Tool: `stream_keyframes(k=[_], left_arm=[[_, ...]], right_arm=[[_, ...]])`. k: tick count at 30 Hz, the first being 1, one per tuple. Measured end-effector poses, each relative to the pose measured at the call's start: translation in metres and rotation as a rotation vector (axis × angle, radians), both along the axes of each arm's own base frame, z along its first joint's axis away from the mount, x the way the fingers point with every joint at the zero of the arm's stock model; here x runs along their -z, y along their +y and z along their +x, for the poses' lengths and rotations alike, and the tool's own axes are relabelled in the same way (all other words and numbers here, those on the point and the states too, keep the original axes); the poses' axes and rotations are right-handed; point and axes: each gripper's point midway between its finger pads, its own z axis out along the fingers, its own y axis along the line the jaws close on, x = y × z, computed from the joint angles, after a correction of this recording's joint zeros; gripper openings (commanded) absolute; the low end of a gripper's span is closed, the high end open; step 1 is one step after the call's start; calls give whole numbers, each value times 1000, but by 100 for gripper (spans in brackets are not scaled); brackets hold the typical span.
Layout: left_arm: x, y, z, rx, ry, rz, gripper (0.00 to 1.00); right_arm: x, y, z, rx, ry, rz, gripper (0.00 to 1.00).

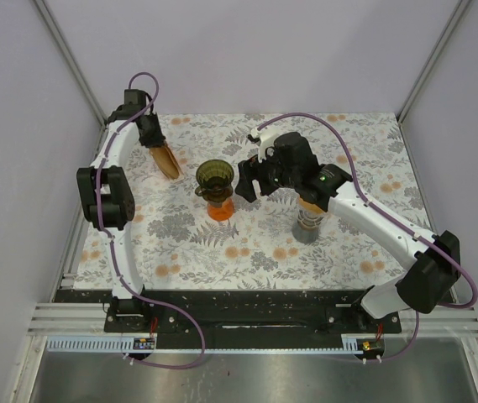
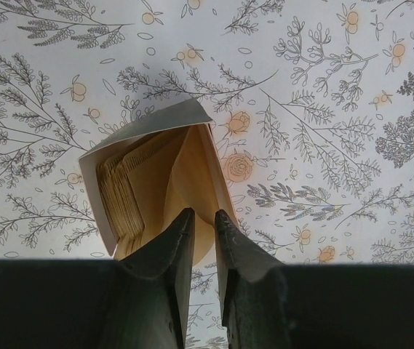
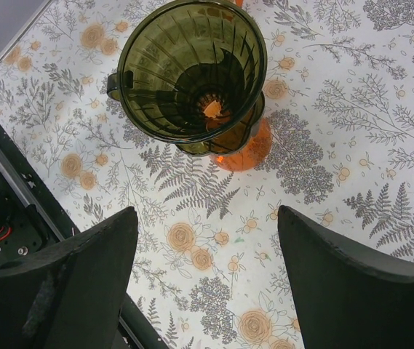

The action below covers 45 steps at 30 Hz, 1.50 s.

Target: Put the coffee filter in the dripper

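The dripper (image 1: 214,175) (image 3: 192,65), a dark olive-green translucent cone, sits empty on an orange cup (image 1: 221,208) (image 3: 247,149) at mid-table. To its left, a white holder (image 2: 141,127) lies on the cloth with a stack of brown filters (image 2: 130,189). One coffee filter (image 2: 192,171) leans away from the stack. My left gripper (image 2: 203,214) (image 1: 161,149) straddles its rounded lower edge, jaws a narrow gap apart. My right gripper (image 3: 207,218) (image 1: 247,180) hovers wide open just right of the dripper, holding nothing.
A grey cup-like object (image 1: 308,227) stands under my right forearm, right of the dripper. The floral cloth (image 1: 247,252) covers the table, with white walls on three sides. A black base rail (image 1: 247,302) runs along the near edge.
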Motion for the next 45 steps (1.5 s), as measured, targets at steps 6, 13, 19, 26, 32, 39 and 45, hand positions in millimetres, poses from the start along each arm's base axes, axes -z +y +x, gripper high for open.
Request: stream_keyframes(k=[6,13,19,26,32,39,45], left_arm=[[3,1,0,-1,6,3,21],[11,3,3,-9,16,13,21],[22,4,7,-10,33,19,8],[23,-2,6,-5,36,-15,0],[9,-6,-12,-24,35,-44,0],[-51,-8,-20,-20,-83,-55,0],[-91,-20,-40,13,-150,-109,0]], right_arm=[[0,0,0,-3,1,2,85],[2,0,-1,-4,4,-1,85],[2,-1,-2,-5,3,-3,85],[1,-2,-2,-6,0,-2,85],[-1,-3,-4,-6,-6,1,85],[-9,-5,-6,-6,-21,14,85],[-18,-7,-8,-2,-39,28,83]])
